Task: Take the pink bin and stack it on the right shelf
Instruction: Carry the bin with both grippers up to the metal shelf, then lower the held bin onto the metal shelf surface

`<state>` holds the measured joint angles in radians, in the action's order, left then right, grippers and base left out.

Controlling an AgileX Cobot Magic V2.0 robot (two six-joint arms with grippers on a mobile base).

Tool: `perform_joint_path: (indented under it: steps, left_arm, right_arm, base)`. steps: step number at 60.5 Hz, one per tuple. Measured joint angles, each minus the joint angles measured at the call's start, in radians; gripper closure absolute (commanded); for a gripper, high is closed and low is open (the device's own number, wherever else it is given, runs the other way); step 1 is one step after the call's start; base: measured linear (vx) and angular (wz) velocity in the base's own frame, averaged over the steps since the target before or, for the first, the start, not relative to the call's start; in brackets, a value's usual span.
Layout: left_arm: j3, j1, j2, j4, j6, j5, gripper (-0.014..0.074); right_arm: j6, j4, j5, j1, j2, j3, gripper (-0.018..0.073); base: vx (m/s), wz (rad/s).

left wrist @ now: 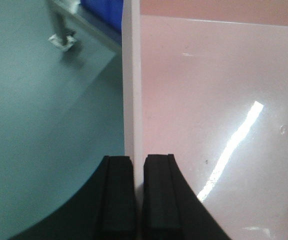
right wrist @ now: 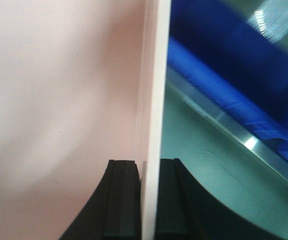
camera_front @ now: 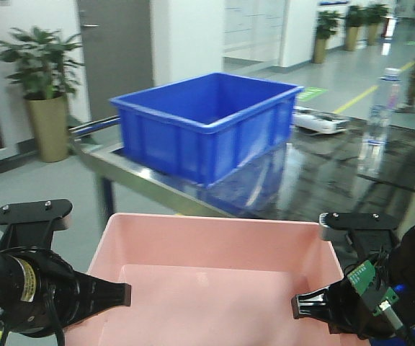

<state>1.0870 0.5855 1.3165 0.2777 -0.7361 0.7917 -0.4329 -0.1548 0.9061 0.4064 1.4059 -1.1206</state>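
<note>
Wrist views: left tool (left wrist: pixel 138 160) clamped on pink bin (left wrist: pixel 209 100) left wall, right tool (right wrist: pixel 148 162) clamped on right wall. Front view adds whole blue crate (camera_front: pixel 193 137) at bin's 12 o'clock, on worktop (camera_front: pixel 323 180).

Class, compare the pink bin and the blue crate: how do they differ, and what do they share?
The pink bin is pale pink; the blue crate is deep blue. The pink bin is shallow, smooth-walled; the blue crate is deeper, ribbed. The left gripper and right gripper clamp the pink bin's side walls; the blue crate stands untouched on the table. Both are open rectangular plastic tubs.
</note>
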Motion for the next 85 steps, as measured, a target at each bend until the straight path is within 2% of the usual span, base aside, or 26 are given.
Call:
perform_joint_path:
  steps: [55,85]
  left_arm:
    - [0.0,0.0,-0.006,0.009,0.0,0.0,0.0453]
    - [0.0,0.0,-0.006,0.004,-0.001,0.0,0.0453]
  right_arm:
    - [0.0,-0.009,-0.018,0.0,-0.012,-0.01,0.0561]
    - [0.0,-0.009,-0.011,0.0,-0.012,-0.008,0.0561]
  base:
    - [0.18,-0.54]
    - [0.13,-0.26]
